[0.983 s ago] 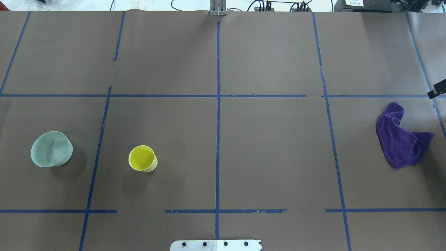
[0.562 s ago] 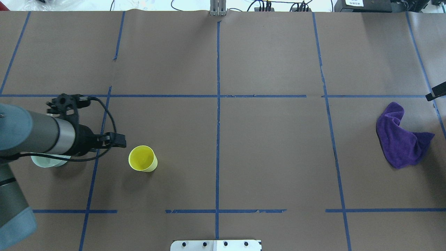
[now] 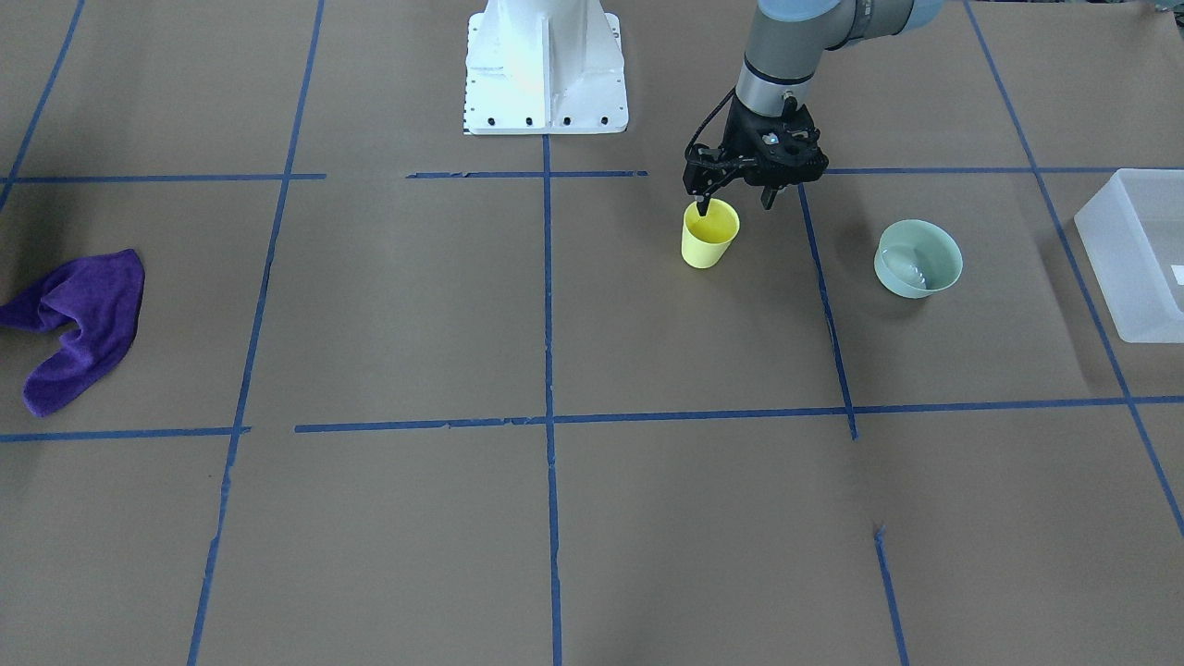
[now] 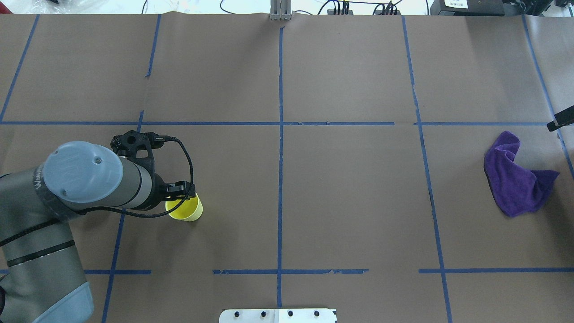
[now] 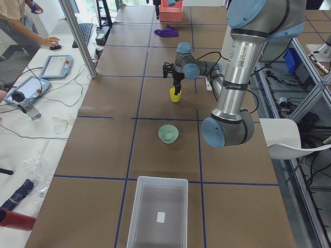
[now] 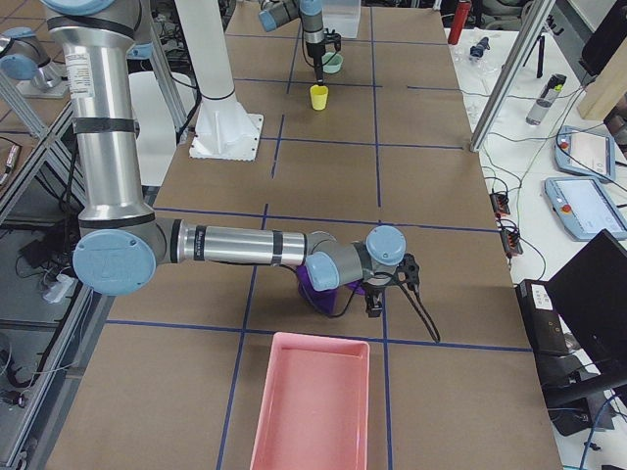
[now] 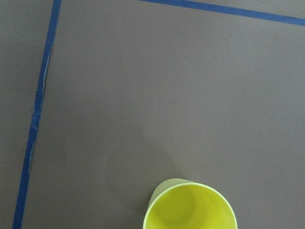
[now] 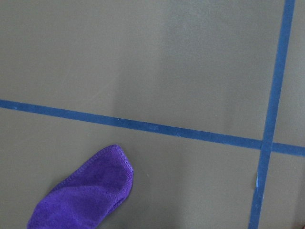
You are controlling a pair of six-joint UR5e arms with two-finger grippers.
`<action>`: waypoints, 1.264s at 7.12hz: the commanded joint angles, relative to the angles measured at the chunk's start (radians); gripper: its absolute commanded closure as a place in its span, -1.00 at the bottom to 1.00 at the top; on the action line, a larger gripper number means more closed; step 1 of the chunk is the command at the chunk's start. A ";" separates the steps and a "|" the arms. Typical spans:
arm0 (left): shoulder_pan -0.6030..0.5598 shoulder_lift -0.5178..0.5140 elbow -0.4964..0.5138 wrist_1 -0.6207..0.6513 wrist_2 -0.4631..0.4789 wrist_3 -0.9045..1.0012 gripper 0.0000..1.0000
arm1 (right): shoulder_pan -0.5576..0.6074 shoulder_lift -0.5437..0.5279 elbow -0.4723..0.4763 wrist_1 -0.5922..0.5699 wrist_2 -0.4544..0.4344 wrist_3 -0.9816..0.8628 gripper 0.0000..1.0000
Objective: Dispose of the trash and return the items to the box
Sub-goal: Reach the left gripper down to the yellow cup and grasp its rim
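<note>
The yellow cup [image 3: 709,236] stands upright on the brown table, left of the mint-green bowl [image 3: 918,259] in the front-facing view. My left gripper [image 3: 734,203] is open and points down at the cup's rim. One finger [image 3: 702,205] hovers just above the cup's mouth and the other hangs outside on the bowl side. The cup also shows overhead [image 4: 187,210] and in the left wrist view [image 7: 190,207]. The frosted box [image 3: 1133,268] sits at the table's end beyond the bowl. My right gripper [image 6: 376,299] hovers by the purple cloth [image 4: 515,179], open.
A pink tray [image 6: 313,406] lies at the table's right end, past the cloth. The robot's white base [image 3: 546,69] stands at the middle of the near edge. In the overhead view my left arm [image 4: 85,179] hides the bowl. Blue tape lines grid the table.
My left arm has come in from the left, passed over the bowl and moved right, so its gripper now stands at the yellow cup. Cup, bowl and cloth have not moved.
</note>
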 commanded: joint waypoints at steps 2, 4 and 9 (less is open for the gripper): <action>0.001 -0.001 0.022 0.006 0.004 0.016 -0.85 | -0.002 0.001 -0.004 0.000 0.000 0.000 -1.00; 0.005 -0.009 0.063 -0.007 -0.002 0.016 -0.80 | -0.005 0.001 -0.005 0.000 0.000 0.000 -1.00; 0.007 -0.026 0.130 -0.054 -0.007 0.017 -0.34 | -0.010 0.001 -0.008 0.000 -0.002 -0.002 -1.00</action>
